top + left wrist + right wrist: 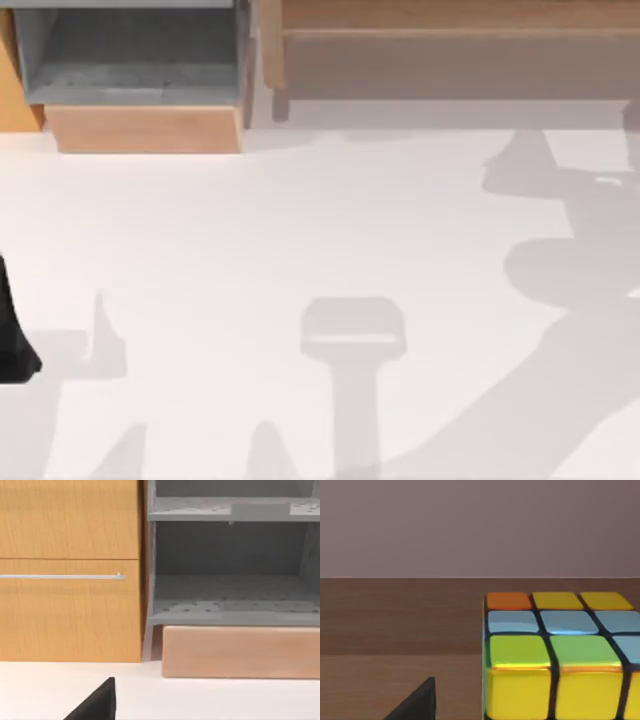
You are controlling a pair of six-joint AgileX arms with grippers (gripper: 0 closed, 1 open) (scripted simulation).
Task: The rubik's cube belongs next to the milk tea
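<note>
The white table [300, 230] stretches bare and matte across the top view, crossed by soft grey shadows, the heaviest of them on its right side. Along the far edge, at the left, stands a grey open shelf unit [130, 55] on a pale wooden plinth [145, 128]. An orange-brown cabinet [15, 90] sits against the unit's left side. To the right of the unit, a long brown wooden shelf [450, 50] runs along the far edge to the right side of the table.

The left arm [12, 330] shows as a black shape at the table's left edge, near the front. Its wrist camera faces the far left corner. There the cabinet front [70, 570] has a wood grain and a thin silver bar handle [60, 576]. The shelf unit [230, 590] has speckled grey boards, and the plinth [240, 652] sits below it on the white table. A dark wedge of the left gripper [97, 705] pokes in low over the table; whether it is wide or narrow cannot be told.

The rubik's cube [555, 655] rests on a brown wooden board [400, 630] with a plain mauve wall [480, 525] behind it. Its patches are orange, yellow, light blue and green. A dark wedge of the right gripper [417, 705] lies just beside the cube, apart from it; its opening cannot be told either.
</note>
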